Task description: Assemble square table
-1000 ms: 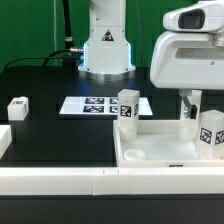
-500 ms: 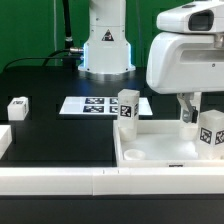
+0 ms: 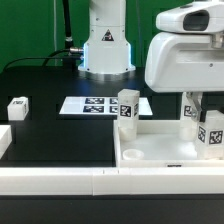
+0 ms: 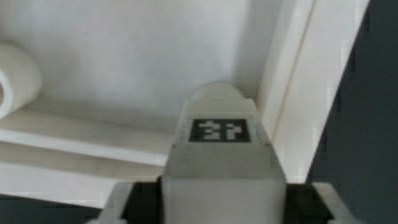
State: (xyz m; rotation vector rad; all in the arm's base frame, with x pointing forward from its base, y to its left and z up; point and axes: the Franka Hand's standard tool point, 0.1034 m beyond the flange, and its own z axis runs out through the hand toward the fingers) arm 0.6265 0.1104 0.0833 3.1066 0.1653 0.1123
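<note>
The square table slab [image 3: 165,150] lies underside up at the exterior view's lower right. One white tagged leg [image 3: 126,107] stands upright at its far left corner. My gripper [image 3: 202,112] is over the slab's near right corner, shut on a second tagged leg [image 3: 212,130] that it holds upright. In the wrist view this leg [image 4: 222,140] fills the space between my fingers [image 4: 143,202], above the slab's recessed floor [image 4: 125,50] and beside its raised rim [image 4: 302,70]. A round socket [image 4: 15,80] shows at the picture's edge. A third leg [image 3: 17,105] lies loose on the black table at the left.
The marker board [image 3: 96,104] lies flat behind the slab. A long white rail [image 3: 50,180] runs along the front, and a short white piece [image 3: 4,140] sits at the left edge. The robot base [image 3: 105,45] stands at the back.
The gripper's body has shifted a little towards the exterior view's left. The held leg stays at about the same place over the slab's near right corner.
</note>
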